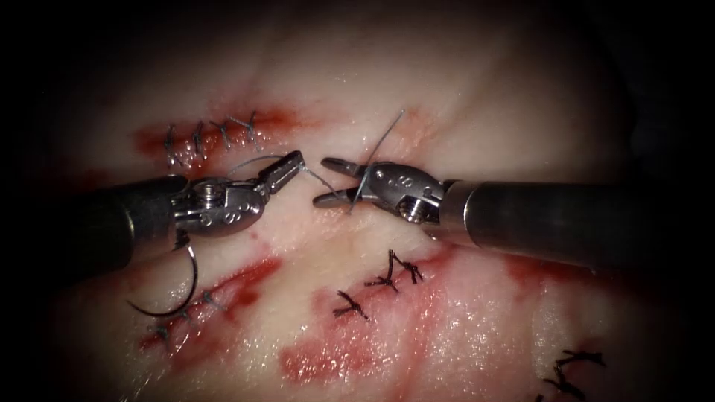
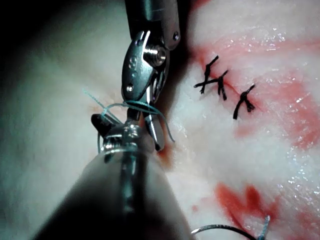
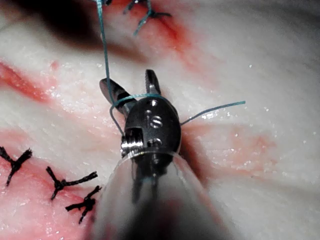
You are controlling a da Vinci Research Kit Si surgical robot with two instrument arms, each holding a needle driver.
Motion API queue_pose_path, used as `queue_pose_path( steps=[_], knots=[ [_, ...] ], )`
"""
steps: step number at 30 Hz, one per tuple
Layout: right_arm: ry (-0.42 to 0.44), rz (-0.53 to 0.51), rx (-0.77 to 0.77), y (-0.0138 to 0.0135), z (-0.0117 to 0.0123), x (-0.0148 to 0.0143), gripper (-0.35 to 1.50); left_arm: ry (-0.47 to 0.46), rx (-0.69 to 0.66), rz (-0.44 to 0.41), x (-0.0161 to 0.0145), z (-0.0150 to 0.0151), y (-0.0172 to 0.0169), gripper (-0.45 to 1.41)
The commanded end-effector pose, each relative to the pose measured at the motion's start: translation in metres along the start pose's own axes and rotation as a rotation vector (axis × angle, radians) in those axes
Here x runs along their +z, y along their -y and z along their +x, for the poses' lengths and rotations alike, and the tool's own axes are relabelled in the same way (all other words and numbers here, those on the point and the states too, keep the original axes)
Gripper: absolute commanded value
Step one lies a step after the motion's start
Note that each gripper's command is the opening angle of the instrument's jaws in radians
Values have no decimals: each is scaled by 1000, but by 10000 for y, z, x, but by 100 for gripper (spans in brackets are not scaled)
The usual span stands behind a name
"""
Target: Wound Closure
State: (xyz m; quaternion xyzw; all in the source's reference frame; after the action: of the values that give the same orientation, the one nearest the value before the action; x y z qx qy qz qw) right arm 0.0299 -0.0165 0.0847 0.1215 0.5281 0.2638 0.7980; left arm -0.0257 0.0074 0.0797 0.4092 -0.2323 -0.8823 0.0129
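The curved steel needle (image 1: 175,286) lies free on the pale pork tissue (image 1: 477,112), stiff but slippery. Beyond it, the left tool (image 1: 290,165) pinches limp thread (image 1: 316,176); the right tool (image 1: 334,181) gapes, thread-wrapped.

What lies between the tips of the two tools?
In the endoscope view, a thin pale thread spans bare tissue from the left tool, shut on it, to the open right tool.

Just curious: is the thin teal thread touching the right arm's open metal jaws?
Touching. In the right wrist view the thread loops around the right tool, lying on its open jaws.
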Motion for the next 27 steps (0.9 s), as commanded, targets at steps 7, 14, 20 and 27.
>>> queue_pose_path(
  steps=[7,14,20,27],
  knots=[
    [-4,78,-16,7,-5,20,69,-28,-37,-78,35,-17,21,-45],
    [-5,89,-30,7,-16,23,61,11,-36,-168,67,-38,12,-45],
    [-71,206,-43,5,-19,20,53,26,7,-256,98,-67,-6,-45],
    [-183,296,36,2,-21,15,49,15,2,-272,131,-111,-26,-45]
  ],
)
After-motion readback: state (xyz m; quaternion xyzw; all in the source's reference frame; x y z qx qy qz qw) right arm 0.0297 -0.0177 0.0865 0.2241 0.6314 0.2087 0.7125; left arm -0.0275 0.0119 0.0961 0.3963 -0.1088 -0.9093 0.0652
